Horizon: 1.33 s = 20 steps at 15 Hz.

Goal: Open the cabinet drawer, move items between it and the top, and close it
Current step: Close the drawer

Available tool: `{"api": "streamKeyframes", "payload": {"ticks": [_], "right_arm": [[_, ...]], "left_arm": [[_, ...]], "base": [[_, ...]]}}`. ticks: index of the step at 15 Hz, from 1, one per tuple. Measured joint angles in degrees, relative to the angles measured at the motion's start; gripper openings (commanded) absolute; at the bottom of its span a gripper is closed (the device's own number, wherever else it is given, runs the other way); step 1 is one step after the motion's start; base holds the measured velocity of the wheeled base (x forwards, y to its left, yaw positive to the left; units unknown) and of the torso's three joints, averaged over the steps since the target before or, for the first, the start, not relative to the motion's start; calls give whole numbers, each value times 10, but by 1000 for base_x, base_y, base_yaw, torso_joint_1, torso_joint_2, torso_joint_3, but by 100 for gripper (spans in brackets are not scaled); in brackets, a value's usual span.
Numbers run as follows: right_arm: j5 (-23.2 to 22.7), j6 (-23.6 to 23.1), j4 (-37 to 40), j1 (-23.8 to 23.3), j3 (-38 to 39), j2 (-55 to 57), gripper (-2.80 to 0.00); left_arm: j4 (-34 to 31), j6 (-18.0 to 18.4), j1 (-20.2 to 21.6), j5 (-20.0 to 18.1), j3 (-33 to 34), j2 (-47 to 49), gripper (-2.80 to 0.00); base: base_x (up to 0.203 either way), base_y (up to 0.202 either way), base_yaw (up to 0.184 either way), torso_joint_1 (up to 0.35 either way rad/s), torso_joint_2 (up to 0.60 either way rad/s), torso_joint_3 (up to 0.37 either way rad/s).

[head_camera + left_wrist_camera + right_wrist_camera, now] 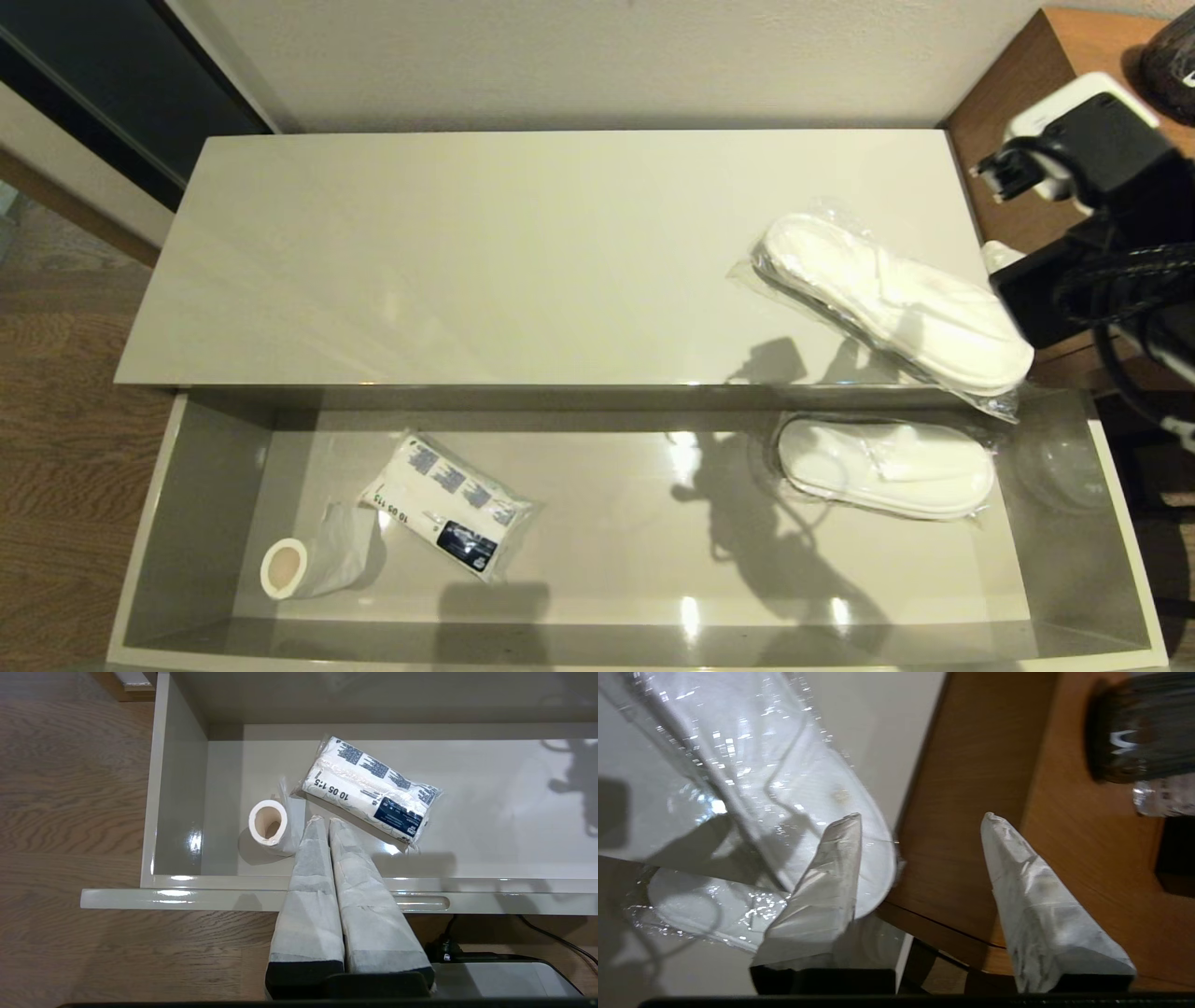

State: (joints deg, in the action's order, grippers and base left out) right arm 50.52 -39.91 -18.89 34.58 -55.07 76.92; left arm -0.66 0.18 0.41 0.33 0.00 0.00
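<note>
The cabinet drawer (653, 532) stands pulled open below the glossy beige top (485, 252). One pack of white slippers in clear plastic (887, 299) lies on the top at the right, overhanging its front edge. A second slippers pack (887, 467) lies in the drawer beneath it. The white printed bundle (453, 504) lies in the drawer's left part. My right arm (1092, 177) hangs at the right, over the wooden unit. My right gripper (920, 816) is open and empty, beside the upper slippers pack (784, 765). My left gripper (322, 820) is shut and empty over the drawer's front edge (187, 898), near the bundle (369, 788).
A paper roll (299, 565) lies in the drawer's left corner, beside the bundle. A brown wooden unit (1027, 112) adjoins the cabinet on the right and carries a dark object (1172, 51). The wall runs behind the cabinet. Wood floor (56, 448) lies to the left.
</note>
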Motion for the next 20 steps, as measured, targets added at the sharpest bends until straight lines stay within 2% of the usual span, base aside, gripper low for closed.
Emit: {"api": "streamKeyframes", "payload": {"ticks": [2, 6, 8, 9, 11, 14, 15, 17, 19, 20], "right_arm": [[6, 1, 67, 0, -27, -62, -280], [-12, 37, 291, 1, -137, -151, -280], [-43, 75, 403, 1, -196, -175, -280], [-72, 110, 467, 1, -234, -182, -280], [-140, 201, 593, 0, -316, -185, -280], [-265, 408, 783, -8, -403, -177, -280], [-307, 487, 829, -27, -414, -176, -280], [-395, 624, 892, -96, -418, -187, -280], [-496, 709, 954, -174, -415, -233, -280], [-544, 727, 986, -211, -411, -262, -280]], "left_arm": [[0, 0, 0, 0, 0, 0, -280], [1, 0, 0, 0, 0, 0, -280], [0, 0, 0, 0, 0, 0, -280], [0, 0, 0, 0, 0, 0, -280], [0, 1, 0, 0, 0, 0, -280], [0, 0, 0, 0, 0, 0, -280], [0, 1, 0, 0, 0, 0, -280], [0, 1, 0, 0, 0, 0, -280], [0, 1, 0, 0, 0, 0, -280], [0, 0, 0, 0, 0, 0, -280]], "base": [[0, 0, 0, 0, 0, 0], [0, 0, 0, 0, 0, 0], [0, 0, 0, 0, 0, 0], [0, 0, 0, 0, 0, 0], [0, 0, 0, 0, 0, 0], [0, 0, 0, 0, 0, 0], [0, 0, 0, 0, 0, 0], [0, 0, 0, 0, 0, 0], [0, 0, 0, 0, 0, 0], [0, 0, 0, 0, 0, 0]]}}
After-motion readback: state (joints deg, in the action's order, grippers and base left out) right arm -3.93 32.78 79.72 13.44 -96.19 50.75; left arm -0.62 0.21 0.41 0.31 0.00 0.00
